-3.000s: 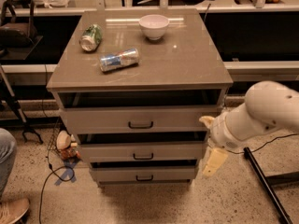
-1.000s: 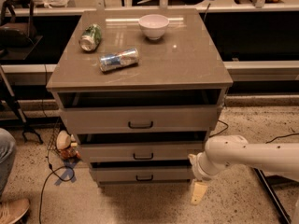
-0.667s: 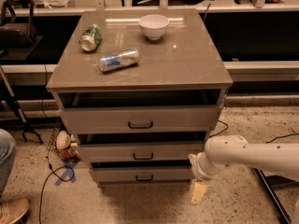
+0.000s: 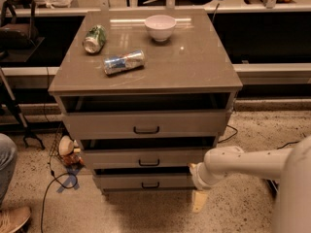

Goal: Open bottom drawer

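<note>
The bottom drawer (image 4: 146, 181) is the lowest of three grey-tan fronts on the cabinet, with a small black bar handle (image 4: 150, 185). A dark gap shows above its front panel. My white arm (image 4: 243, 163) reaches in from the right at floor level. Its wrist lies next to the drawer's right end. The gripper (image 4: 199, 201) hangs below the wrist, pointing down at the floor, just right of the bottom drawer's right corner and lower than its handle. It holds nothing that I can see.
On the cabinet top (image 4: 194, 67) are a white bowl (image 4: 160, 27), a green can (image 4: 94, 38) and a blue can (image 4: 124, 62), both lying down. The middle drawer (image 4: 146, 158) and top drawer (image 4: 146, 124) sit above. A person's leg and shoe (image 4: 9, 198) and cables (image 4: 58, 176) are at left.
Since three seconds ago the arm has dropped from beside the middle drawer to floor level and shifted left toward the cabinet. Over the last second it has kept moving left. The drawers look unchanged.
</note>
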Robot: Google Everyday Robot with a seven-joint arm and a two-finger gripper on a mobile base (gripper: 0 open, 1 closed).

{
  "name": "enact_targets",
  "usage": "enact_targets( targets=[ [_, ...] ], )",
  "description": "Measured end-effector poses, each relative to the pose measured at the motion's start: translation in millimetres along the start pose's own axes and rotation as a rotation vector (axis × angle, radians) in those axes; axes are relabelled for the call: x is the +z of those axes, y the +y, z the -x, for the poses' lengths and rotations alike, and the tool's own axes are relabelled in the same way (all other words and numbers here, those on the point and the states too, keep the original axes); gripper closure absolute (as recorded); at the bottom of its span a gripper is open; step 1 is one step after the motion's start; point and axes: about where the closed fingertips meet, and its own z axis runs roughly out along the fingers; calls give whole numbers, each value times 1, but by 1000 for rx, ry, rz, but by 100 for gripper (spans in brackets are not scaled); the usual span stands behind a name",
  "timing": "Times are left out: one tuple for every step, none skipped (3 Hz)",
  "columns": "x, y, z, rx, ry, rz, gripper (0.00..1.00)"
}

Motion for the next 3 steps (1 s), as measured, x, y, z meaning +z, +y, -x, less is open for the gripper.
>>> enact_targets(
  targets=[
    [46, -6, 1, -48, -31, 8, 0],
    [103, -12, 4, -79, -48, 44, 0],
    [103, -12, 4, -79, -48, 44, 0]
  ],
)
